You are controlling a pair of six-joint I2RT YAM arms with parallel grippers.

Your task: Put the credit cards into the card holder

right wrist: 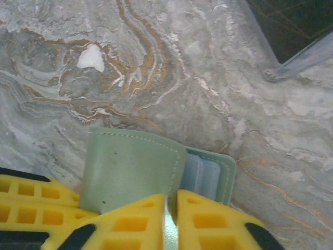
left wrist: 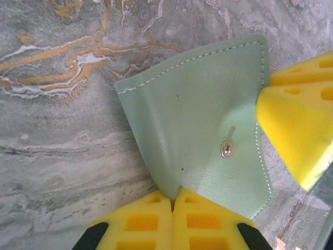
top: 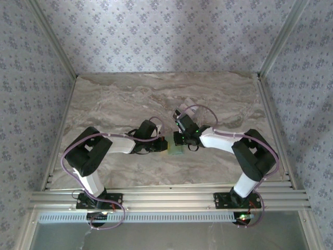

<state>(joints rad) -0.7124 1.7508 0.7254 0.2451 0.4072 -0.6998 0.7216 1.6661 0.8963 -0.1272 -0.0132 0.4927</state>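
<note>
Resting near the middle of the marble-patterned table (top: 119,99), between the two wrists: the card holder (left wrist: 187,120). Hard to tell whether flat down or raised a touch. Pale sage-green, matte, leather-like, with white stitching along the edges and one small metal snap stud (left wrist: 226,149) on the opened flap.

Left gripper (left wrist: 173,195) closed right down on the holder's near edge, yellow fingertips (left wrist: 151,219) together with only the thin material between them. Right gripper (right wrist: 170,200) likewise nipped to a sliver on the edge of the folded flap. Tucked in the pocket beside that flap, pale silvery-grey edges, most likely the credit cards (right wrist: 200,174), seated deep with only a narrow strip showing.

Likely handling:
- Very light, thin and floppy, bending at the fold rather than holding shape.
- Flap apt to curl or spring back once released.
- Matte skin probably grippy enough against the foam.
- Shiny cards inside probably slick, liable to slide out if tipped mouth-down.
- Not fragile, though easily creased.

Best taken by a stitched edge or corner, away from the pocket mouth. Best worked with one side anchored and the flap moved from the other, and kept level throughout. Snap a sensible spot for pressing shut.

No brand, logo, label or readable writing anywhere on holder or cards.
</note>
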